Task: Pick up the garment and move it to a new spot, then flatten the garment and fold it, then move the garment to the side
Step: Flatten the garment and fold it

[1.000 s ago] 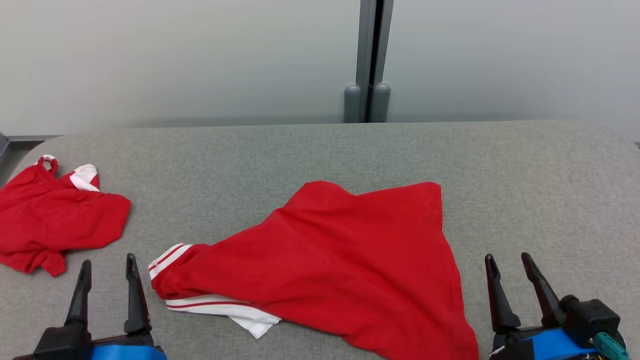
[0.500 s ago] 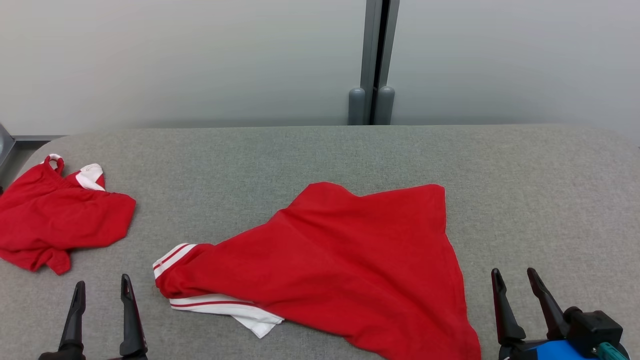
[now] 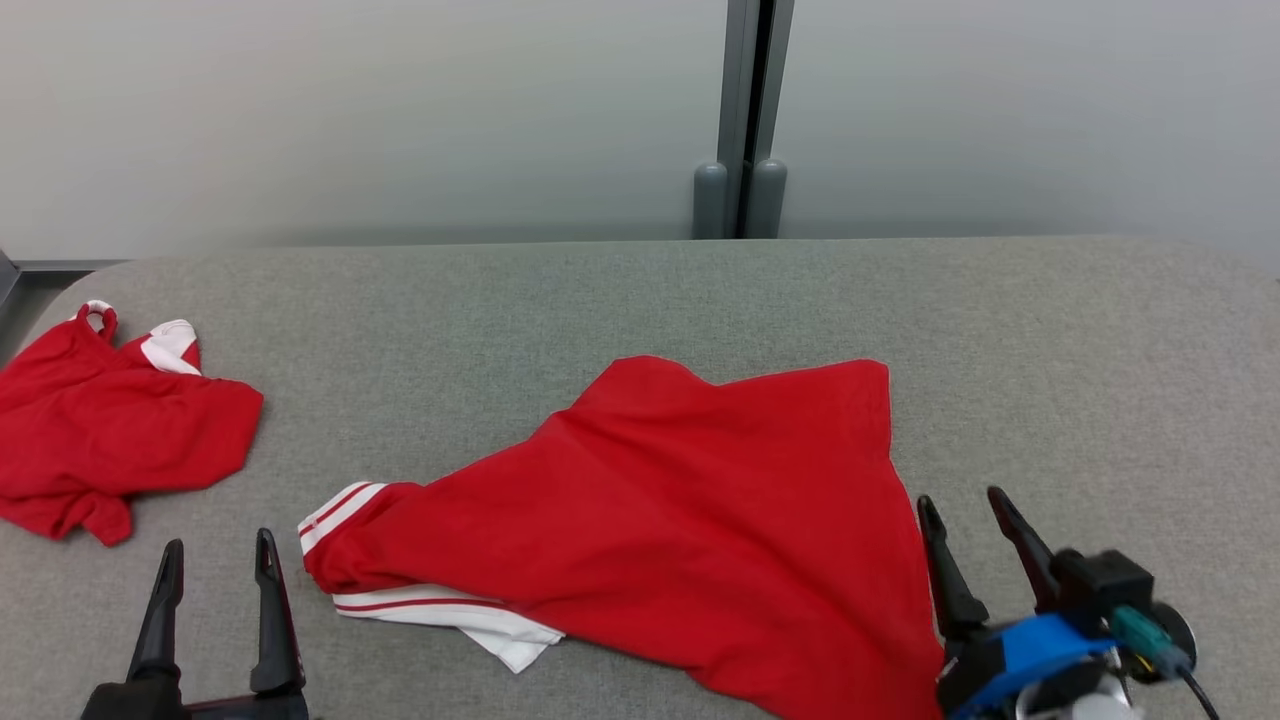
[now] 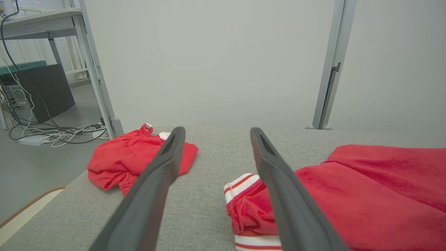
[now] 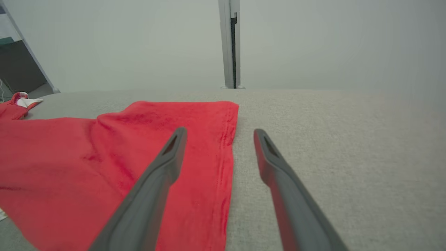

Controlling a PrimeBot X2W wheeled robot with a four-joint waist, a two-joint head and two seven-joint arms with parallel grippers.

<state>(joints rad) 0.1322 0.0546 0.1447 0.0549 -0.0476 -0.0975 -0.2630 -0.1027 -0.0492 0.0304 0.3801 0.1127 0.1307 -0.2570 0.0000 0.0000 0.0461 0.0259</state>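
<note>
Shirt: red shirt (image 3: 680, 520) lies rumpled, roughly a triangle, mid-table on the grey table (image 3: 600, 300), spreading toward 5 o'clock in the head view. Not flat, not folded.
Left pincer: left pincer (image 3: 218, 542) has fingers apart and empty, at 7 o'clock, just beside the striped cuff (image 3: 340, 505).
Right pincer: right pincer (image 3: 962, 497) has fingers apart and empty, at 5 o'clock, straddling the shirt's side hem (image 5: 228, 146).
Handling: I judge it soft, light and limp. It'll sag, bunch and drag on the cloth top. Not fragile.
Where to hold: I'd pinch the seams, which are thicker. Right takes the hem corner at 1 o'clock (image 3: 872, 375), left takes the cuff end.
Left wrist view adds: the cuff is doubled, with a white band tucked under it. Off the table's edge at 9 o'clock are cables (image 4: 59, 134) on the floor.
Right wrist view adds: hem stitching running straight to 12 o'clock, too fine for the head view.
Head view adds: most of the shirt's outline, plus a second red garment (image 3: 110, 440) at 9 o'clock, well apart.
</note>
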